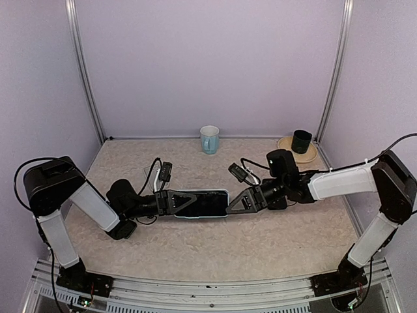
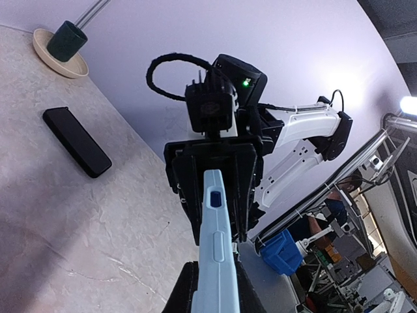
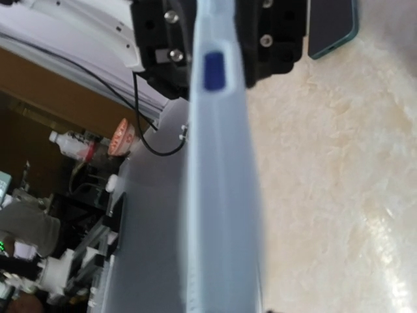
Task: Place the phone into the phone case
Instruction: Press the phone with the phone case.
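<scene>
I hold the light-blue phone case (image 1: pixel 203 203) in my left hand, over the middle of the table (image 1: pixel 215 251). My left gripper (image 1: pixel 186 203) is closed on its left end and my right gripper (image 1: pixel 233 203) is closing on its right end, each pair of fingers set across the case's flat faces. The two grippers point straight at each other along the case.

From above, the case lies level and lengthwise from left to right. Its upward face is dark and glossy inside the pale rim. I cannot tell whether that is a phone already seated or only the lining. Both wrist cameras look along its thin side edge, where a small blue button (image 2: pixel 214 197) shows. The case is held clear of the table.

A black phone (image 2: pixel 77 141) lies flat on the table on my right arm's side, apart from the case, near a saucer (image 1: pixel 287 147) that carries a dark cup (image 1: pixel 301 141). Another dark slab with a teal rim (image 3: pixel 332 26) lies flat on the table beside my left arm — seen only in the right wrist view. A pale blue mug (image 1: pixel 209 139) stands by the back wall.
</scene>
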You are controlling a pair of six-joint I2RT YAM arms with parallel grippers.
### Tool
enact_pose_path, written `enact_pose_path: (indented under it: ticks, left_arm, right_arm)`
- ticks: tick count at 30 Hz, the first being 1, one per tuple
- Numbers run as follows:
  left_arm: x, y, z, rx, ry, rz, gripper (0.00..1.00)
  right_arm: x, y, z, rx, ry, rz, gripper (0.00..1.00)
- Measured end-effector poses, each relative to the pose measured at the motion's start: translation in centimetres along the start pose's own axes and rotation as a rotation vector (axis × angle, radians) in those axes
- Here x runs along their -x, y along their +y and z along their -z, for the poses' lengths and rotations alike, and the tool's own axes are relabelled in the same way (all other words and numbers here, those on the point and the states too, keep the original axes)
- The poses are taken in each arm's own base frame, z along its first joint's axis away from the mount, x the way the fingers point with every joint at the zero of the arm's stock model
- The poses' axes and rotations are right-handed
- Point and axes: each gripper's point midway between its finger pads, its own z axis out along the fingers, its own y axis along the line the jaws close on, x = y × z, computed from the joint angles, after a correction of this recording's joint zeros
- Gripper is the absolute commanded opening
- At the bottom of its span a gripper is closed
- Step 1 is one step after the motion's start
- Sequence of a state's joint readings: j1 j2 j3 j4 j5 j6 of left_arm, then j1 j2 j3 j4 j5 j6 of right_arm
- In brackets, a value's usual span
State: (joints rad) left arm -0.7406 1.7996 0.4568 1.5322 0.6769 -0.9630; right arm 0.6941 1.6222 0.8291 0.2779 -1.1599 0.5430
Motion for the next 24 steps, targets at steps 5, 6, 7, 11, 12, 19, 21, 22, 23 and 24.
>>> enact_pose_path:
  ticks: [5,6,7,11,12,19,21,22,23,24]
  left_arm:
    - [0.0,-0.2,0.0,-0.01,0.003,-0.003,0.0]
    - [-0.1,-0.3,0.0,-0.012,0.005,-0.002,0.0]
    - [-0.1,-0.3,0.0,-0.015,0.007,-0.001,0.0]
    - [-0.2,-0.2,0.1,-0.012,0.008,0.006,0.14]
    - [-0.1,-0.1,0.1,-0.008,0.007,0.007,0.17]
    - [0.4,0.9,0.3,0.041,-0.019,-0.001,0.11]
    - [0.4,1.0,0.3,0.047,-0.019,-0.009,0.04]
    - [0.5,0.9,0.3,0.048,-0.02,-0.012,0.01]
    - [0.5,0.9,0.3,0.051,-0.02,-0.02,0.0]
    - [0.5,0.9,0.3,0.051,-0.019,-0.028,0.0]
  right_arm:
    - [-0.3,-0.4,-0.3,-0.001,0.008,-0.012,0.15]
    - [-0.4,-0.4,-0.3,-0.001,0.01,-0.014,0.12]
    - [-0.4,-0.4,-0.4,-0.001,0.011,-0.013,0.08]
    - [-0.2,-0.5,-0.4,-0.009,0.011,-0.007,0.01]
    - [-0.1,-0.6,-0.4,-0.017,0.011,-0.006,0.0]
    - [0.8,-1.5,-0.5,-0.125,0.019,0.002,0.0]
    - [0.9,-1.9,-0.4,-0.161,0.02,0.004,0.02]
    - [0.9,-2.0,-0.3,-0.175,0.021,0.002,0.04]
    - [0.9,-2.0,-0.2,-0.187,0.022,0.004,0.08]
    - [0.9,-2.0,-0.2,-0.198,0.024,0.008,0.12]
